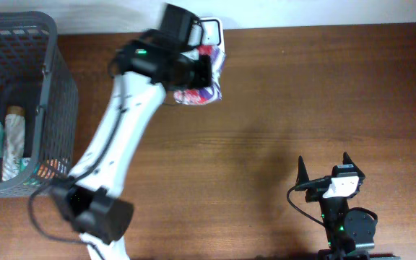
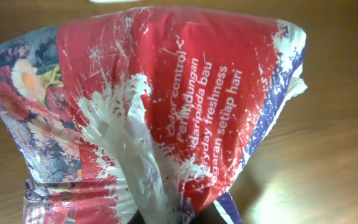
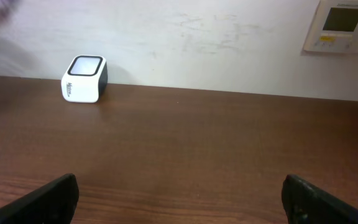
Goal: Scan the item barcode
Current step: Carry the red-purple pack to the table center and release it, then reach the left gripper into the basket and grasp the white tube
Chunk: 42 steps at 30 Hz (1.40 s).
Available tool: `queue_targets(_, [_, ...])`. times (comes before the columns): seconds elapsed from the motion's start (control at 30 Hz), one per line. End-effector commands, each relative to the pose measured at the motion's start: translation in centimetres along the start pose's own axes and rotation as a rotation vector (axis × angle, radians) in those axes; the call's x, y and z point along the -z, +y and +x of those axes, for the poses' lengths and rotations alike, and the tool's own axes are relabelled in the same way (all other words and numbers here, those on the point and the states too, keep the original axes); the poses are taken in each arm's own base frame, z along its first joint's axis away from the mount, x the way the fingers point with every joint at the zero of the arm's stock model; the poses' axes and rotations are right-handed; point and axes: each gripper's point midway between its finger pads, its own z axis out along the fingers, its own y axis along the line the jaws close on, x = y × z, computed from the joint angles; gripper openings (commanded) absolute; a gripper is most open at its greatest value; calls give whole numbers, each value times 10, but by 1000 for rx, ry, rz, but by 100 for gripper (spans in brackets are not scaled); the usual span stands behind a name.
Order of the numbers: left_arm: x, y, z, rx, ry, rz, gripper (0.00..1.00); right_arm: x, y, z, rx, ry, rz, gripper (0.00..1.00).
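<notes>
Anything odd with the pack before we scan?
Yes. The pack in the left gripper is badly crumpled, its print scuffed white along the creases; no barcode shows in the left wrist view. Nothing else stands out.

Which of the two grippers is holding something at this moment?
The left gripper, shut on the crumpled red-and-white plastic packet with floral print. The right gripper is empty, its black fingers spread wide apart.

Basket [image 1: 47, 87] at far left of table [image 1: 302, 94], items [image 1: 11, 144] lying in it. Scanner [image 1: 211, 30] at centre of far edge, packet [image 1: 202, 94] just on its near side. Right gripper [image 1: 326, 166] at near right.
</notes>
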Motion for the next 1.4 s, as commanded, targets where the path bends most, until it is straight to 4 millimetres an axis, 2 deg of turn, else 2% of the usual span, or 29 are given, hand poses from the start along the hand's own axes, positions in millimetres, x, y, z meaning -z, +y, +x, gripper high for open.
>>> queue_targets(0.0, [-61,1,22,-34,95,-99,0,0,-1,3,-8,5,4,99])
queue_targets(0.07, [-96,-1,39,-36,163,-115,0,0,-1,3,-8,5,4,99])
queue_targets(0.13, [-115,-3,52,-28,206,-129,0,0,-1,3,-8,5,4,99])
queue_targets(0.17, [-121,-4,57,-33,220,-132,12,0,-1,3,-8,5,4,99])
queue_targets(0.2, [-130,-5,64,-42,241,-138,68,0,-1,3,-8,5,4,98])
queue_targets(0.23, [-130,-6,64,-53,242,-137,78,0,-1,3,-8,5,4,99])
queue_targets(0.3, [-123,-7,57,-95,229,-125,86,0,-1,3,-8,5,4,99])
queue_targets(0.33, [-112,-8,49,-101,216,-122,88,0,-1,3,-8,5,4,99])
queue_targets(0.37, [-97,-9,36,-93,194,-119,88,0,-1,3,-8,5,4,99])
queue_targets(0.43, [-53,-4,4,-82,128,-110,88,0,-1,3,-8,5,4,99])
queue_targets(0.47, [-21,2,-18,-95,66,-103,88,0,-1,3,-8,5,4,99])
queue_targets(0.5, [18,15,-44,-106,-30,-121,88,0,-1,3,-8,5,4,99])
queue_targets(0.57, [73,50,-75,-56,-185,-214,87,0,-1,3,-8,5,4,99])
queue_targets(0.63, [162,108,-105,53,-422,-325,90,0,-1,3,-8,5,4,99])
queue_targets(0.67, [189,137,-109,105,-480,-371,91,0,-1,3,-8,5,4,99])
queue_targets(0.7, [230,188,-107,201,-546,-468,91,0,-1,3,-8,5,4,99])
queue_targets(0.77, [262,255,-85,334,-541,-607,91,0,-1,3,-8,5,4,99])
queue_targets(0.83, [277,317,-54,447,-460,-688,85,0,-1,3,-8,5,4,99])
queue_targets(0.93, [271,386,-15,582,-321,-729,84,0,-1,3,-8,5,4,99])
queue_targets(0.97, [259,410,2,621,-241,-732,84,0,-1,3,-8,5,4,99])
queue_targets(1.03, [228,442,24,612,-102,-725,84,0,-1,3,-8,5,4,99])
queue_targets(1.07, [211,451,32,584,-44,-703,84,0,-1,3,-8,5,4,99])
queue_targets(1.1, [185,458,43,533,35,-660,84,0,-1,3,-8,5,4,99])
queue_targets(1.13, [170,463,51,515,83,-647,84,0,-1,3,-8,5,4,99])
queue_targets(1.2, [120,479,84,437,232,-605,85,0,-1,3,-8,5,4,99])
queue_targets(1.23, [106,484,95,416,271,-609,79,0,-1,3,-8,5,4,99])
queue_targets(1.27, [95,493,110,404,320,-648,78,0,-1,3,-8,5,4,99])
queue_targets(1.37, [79,515,130,391,359,-750,79,0,-1,3,-8,5,4,99])
